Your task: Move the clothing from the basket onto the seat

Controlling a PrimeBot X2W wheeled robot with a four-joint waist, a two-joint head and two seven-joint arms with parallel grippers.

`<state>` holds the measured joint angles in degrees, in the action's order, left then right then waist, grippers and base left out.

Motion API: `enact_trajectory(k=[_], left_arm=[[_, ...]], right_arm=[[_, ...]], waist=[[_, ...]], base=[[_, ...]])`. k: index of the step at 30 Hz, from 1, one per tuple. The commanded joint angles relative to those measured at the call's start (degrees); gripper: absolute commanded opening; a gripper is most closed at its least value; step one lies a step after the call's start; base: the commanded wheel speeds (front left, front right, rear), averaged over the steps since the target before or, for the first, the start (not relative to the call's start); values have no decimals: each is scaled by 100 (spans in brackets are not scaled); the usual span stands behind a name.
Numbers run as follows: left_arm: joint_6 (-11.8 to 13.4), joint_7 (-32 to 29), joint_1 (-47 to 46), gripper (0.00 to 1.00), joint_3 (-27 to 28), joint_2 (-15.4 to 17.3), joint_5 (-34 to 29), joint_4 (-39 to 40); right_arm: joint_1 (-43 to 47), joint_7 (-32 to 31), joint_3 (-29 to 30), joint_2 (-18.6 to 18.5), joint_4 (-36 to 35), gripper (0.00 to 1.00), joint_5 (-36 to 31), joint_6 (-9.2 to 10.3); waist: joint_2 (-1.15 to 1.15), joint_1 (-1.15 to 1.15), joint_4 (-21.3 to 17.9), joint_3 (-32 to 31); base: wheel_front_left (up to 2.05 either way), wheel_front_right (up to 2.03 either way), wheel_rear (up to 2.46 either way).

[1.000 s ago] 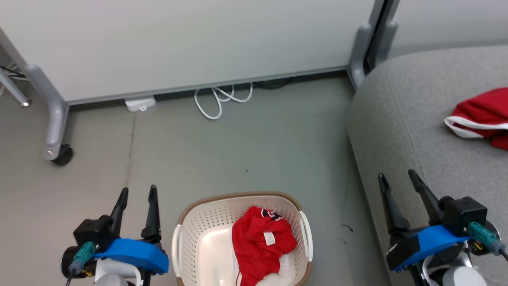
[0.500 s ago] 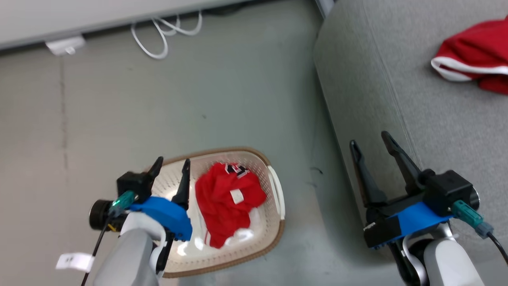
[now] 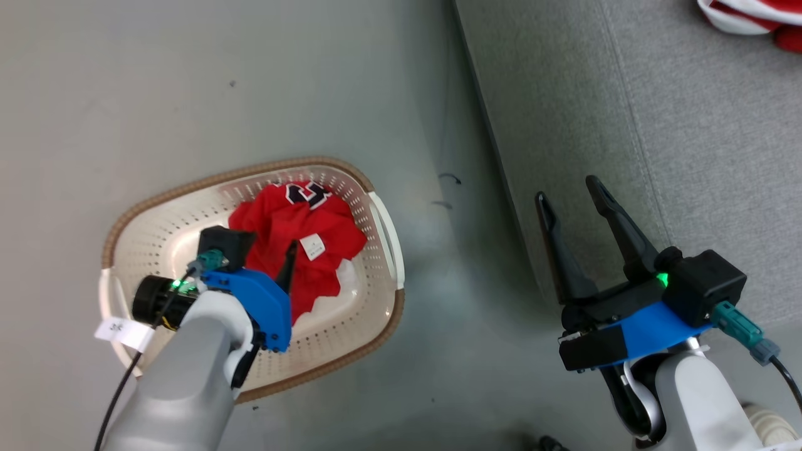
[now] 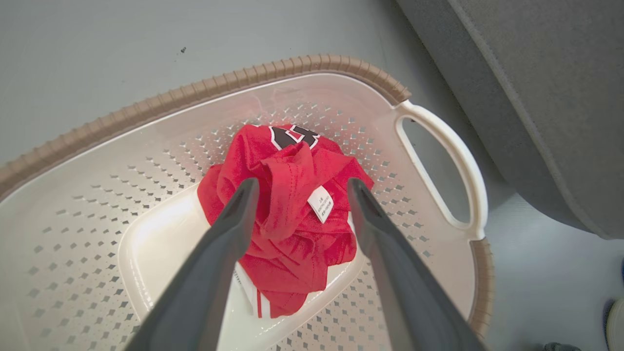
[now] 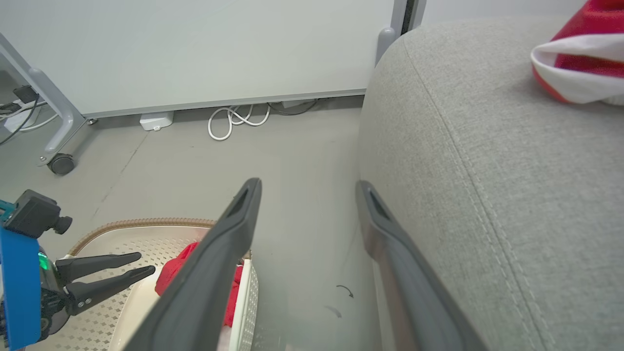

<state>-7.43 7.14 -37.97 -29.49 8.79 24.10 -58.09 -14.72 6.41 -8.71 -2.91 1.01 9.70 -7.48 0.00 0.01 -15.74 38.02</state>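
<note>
Left gripper poised over the garment in the basket, both grippers empty.

The left gripper [image 4: 302, 185] hangs over the oval cream perforated plastic basket with a brown woven-look rim [image 3: 250, 170], its dark fingers spread wide either side of the crumpled bright red garment with navy lettering [image 3: 282, 219], gripping nothing. The right gripper [image 3: 566, 189] is equally wide and empty beside the large light grey fabric sofa [image 3: 689, 125], where a second red, white-trimmed garment [image 5: 604, 22] lies. A shallow pinch may catch one loose fold and slip during lifting, and a finger snagging the perforations could drag the basket.
</note>
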Motion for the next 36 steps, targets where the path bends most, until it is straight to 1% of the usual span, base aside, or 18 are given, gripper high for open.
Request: enact_trajectory(k=[1, 7, 13, 18, 23, 24, 25, 26, 27, 36], left_arm=[[-4, -10, -118, 100, -8, 58, 24, -32], [-5, -14, -478, 100, -62, 129, 103, -457], [-5, -17, -793, 100, -160, 174, 158, -723], [-4, 3, -1017, 100, -187, 213, 146, -962], [41, 107, -1176, 100, -235, 175, 112, -1132], [39, 126, -1194, 71, -251, 165, 105, -1154], [37, 139, -1204, 47, -271, 155, 104, -1179], [34, 152, -1213, 25, -288, 144, 110, -1201], [30, 155, -1225, 0, -302, 133, 115, -1219], [-5, 215, -1282, 0, -392, 88, 210, -1329]], right_arm=[[-107, 42, -7, 4, 3, 100, 20, -3], [-236, 166, -83, 3, 5, 100, 114, -3], [-309, 279, -156, 4, 47, 100, 197, -3], [-386, 363, -252, 3, 88, 100, 272, -3], [-428, 431, -303, 3, 168, 100, 342, -3], [-435, 436, -311, 4, 185, 100, 352, -3], [-447, 448, -322, 4, 204, 100, 357, -3], [-459, 462, -327, 4, 217, 100, 361, -3], [-466, 474, -335, 4, 231, 100, 375, -3], [-484, 507, -361, 4, 294, 100, 409, -3]], waist=[[0, -1, -110, 218], [0, -1, -215, 643], [0, -1, -294, 976], [0, -1, -377, 1152], [0, -1, -427, 1213], [0, -1, -433, 1218], [0, -1, -441, 1219], [0, -1, -447, 1218], [0, -1, -453, 1216], [0, -1, -447, 1185]], base=[[0, 0, 0], [0, 0, 0], [0, 0, 0], [0, 0, 0], [0, 0, 0], [0, 0, 0], [0, 0, 0], [0, 0, 0], [0, 0, 0], [0, 0, 0]])
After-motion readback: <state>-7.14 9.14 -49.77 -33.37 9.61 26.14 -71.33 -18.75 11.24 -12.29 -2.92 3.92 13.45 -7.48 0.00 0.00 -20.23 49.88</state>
